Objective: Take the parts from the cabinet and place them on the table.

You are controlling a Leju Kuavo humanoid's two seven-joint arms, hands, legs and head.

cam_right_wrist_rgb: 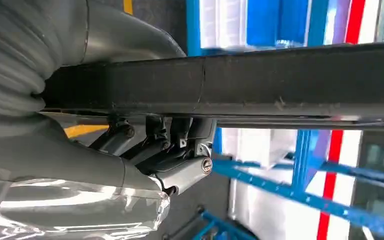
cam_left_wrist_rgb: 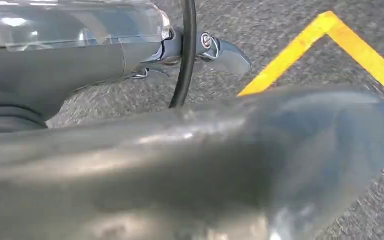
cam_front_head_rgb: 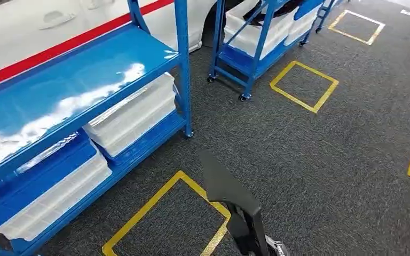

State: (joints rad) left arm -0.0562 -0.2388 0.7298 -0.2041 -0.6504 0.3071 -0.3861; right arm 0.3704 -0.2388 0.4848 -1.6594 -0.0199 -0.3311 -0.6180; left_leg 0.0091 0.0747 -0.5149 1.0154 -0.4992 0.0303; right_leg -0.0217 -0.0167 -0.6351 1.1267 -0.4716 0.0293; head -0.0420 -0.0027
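Carpet (cam_front_head_rgb: 320, 160), dark grey and marked with yellow taped squares (cam_front_head_rgb: 303, 85), fills the right and lower parts of the head view. At the left of that frame stands a blue shelving rack (cam_front_head_rgb: 75, 80), its glossy top shelf catching white reflections; on the shelf below sit white translucent bins (cam_front_head_rgb: 133, 114), one towards the middle and another (cam_front_head_rgb: 48, 202) at lower left under a blue lid. A second blue rack on castors (cam_front_head_rgb: 256, 48) stands at the top centre, also loaded with pale bins, and a white car body with a red stripe (cam_front_head_rgb: 58, 32) runs along the upper left behind the first rack.

A long black part (cam_front_head_rgb: 225, 184) rises from the bottom centre of the head view, over the corner of a yellow square. In the right wrist view the right hand (cam_right_wrist_rgb: 145, 145) has its dark fingers (cam_right_wrist_rgb: 180, 165) curled up against the underside of this black bar (cam_right_wrist_rgb: 280, 82), gripping it. In the left wrist view the left hand (cam_left_wrist_rgb: 200, 47) lies at the top, with a blurred dark surface close to the lens that may be the same part; I cannot tell whether its fingers are closed.
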